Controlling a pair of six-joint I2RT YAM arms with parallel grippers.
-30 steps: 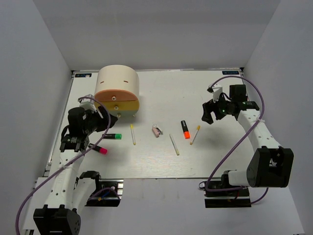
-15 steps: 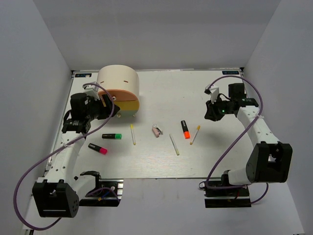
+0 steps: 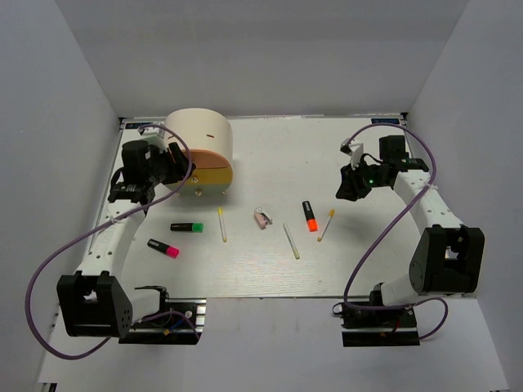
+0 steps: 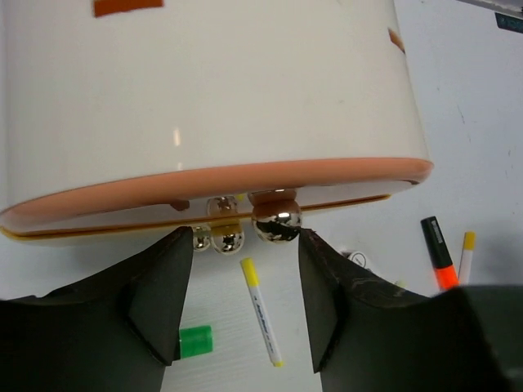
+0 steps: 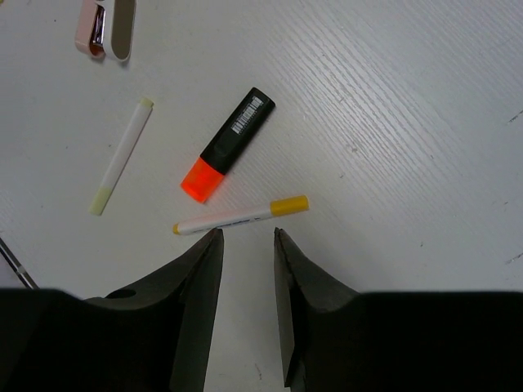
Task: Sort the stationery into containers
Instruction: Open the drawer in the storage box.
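Nearest the arm bases, front-left on the table (image 3: 245, 273), lies the pink highlighter (image 3: 163, 248), w/ the green highlighter (image 3: 187, 227) just behind it. Mid-table, L to R: pale stick (image 3: 222, 223), pinkish stapler (image 3: 262, 217), second stick (image 3: 291, 241), orange highlighter (image 3: 309, 216), yellow-capped stick (image 3: 327, 224). All lie apart, none in a drawer. R gripper (image 5: 245, 269) hangs over the orange highlighter & capped stick, fingers a narrow gap apart, holding nothing. Far left, L gripper (image 4: 237, 278) faces the cream organiser (image 3: 200, 131), fingers spread wide either side of the drawer knobs (image 4: 278, 219), not touching. Orange drawer (image 4: 245, 175) sits over yellow drawer (image 3: 208, 181).
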